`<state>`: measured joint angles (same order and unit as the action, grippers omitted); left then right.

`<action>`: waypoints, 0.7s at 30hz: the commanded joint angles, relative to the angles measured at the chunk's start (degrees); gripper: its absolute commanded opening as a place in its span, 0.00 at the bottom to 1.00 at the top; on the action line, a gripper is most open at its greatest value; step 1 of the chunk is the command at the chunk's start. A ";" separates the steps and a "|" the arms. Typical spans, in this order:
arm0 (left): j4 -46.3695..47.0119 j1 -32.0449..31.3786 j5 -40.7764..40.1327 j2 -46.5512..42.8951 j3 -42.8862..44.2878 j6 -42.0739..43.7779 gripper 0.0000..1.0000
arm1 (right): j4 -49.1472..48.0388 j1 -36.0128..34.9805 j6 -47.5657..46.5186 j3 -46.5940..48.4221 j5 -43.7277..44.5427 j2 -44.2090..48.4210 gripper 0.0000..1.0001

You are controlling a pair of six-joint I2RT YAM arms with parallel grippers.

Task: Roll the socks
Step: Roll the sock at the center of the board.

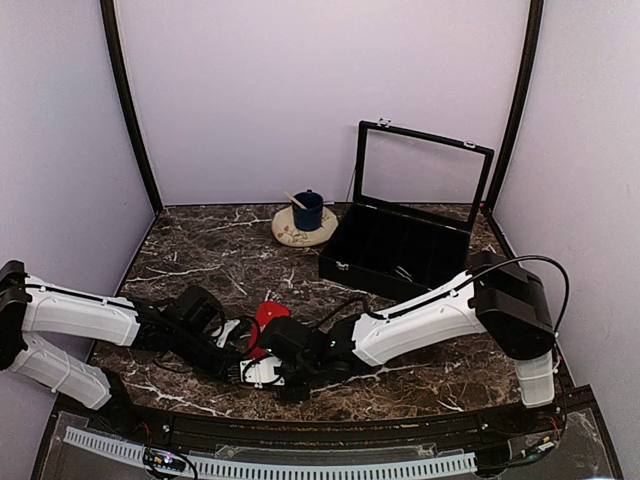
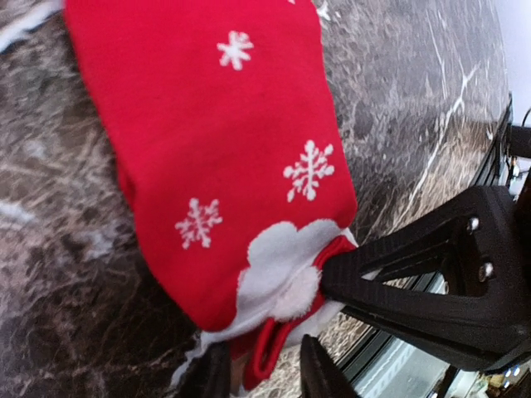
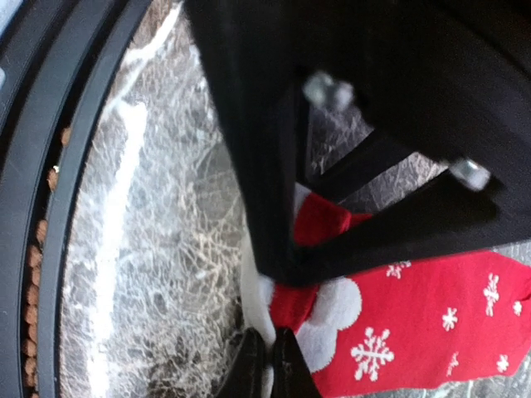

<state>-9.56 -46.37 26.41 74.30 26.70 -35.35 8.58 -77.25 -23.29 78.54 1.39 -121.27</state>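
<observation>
A red sock with white snowflakes and a white Santa patch lies flat on the dark marble table near its front edge. In the left wrist view the red sock takes up the middle of the frame. Its lower hem sits loosely between the parted fingers of my left gripper, which is open. From the right, my right gripper pinches the hem beside the white patch. In the right wrist view my right gripper is shut on the white edge of the sock. From above, both grippers meet at the sock's near end.
A black compartment case with its glass lid raised stands at the back right. Left of it a blue cup sits on a cream saucer. The table's black front rail runs close by the grippers.
</observation>
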 commanded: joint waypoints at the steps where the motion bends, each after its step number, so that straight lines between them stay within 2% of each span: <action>1: -1.03 -0.77 -1.99 -3.70 -0.97 -1.89 0.36 | 8.07 2.58 7.91 -1.74 -0.40 -5.73 0.02; 5: -2.11 -0.52 -4.74 -5.41 -0.84 -2.79 0.42 | 9.36 2.91 10.17 -0.94 -2.26 -5.46 0.00; 10: -2.72 -0.49 -8.12 -7.86 -1.27 -4.30 0.46 | 10.89 3.44 13.08 -0.40 -5.58 -4.57 0.00; 21: 0.05 -0.49 -15.50 -16.48 -6.04 -7.55 0.44 | 15.40 7.51 19.65 1.94 -20.46 -4.47 0.00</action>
<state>-10.09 -46.54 13.82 60.93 23.27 -41.50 13.45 -72.34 -8.34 81.32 -13.85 -122.02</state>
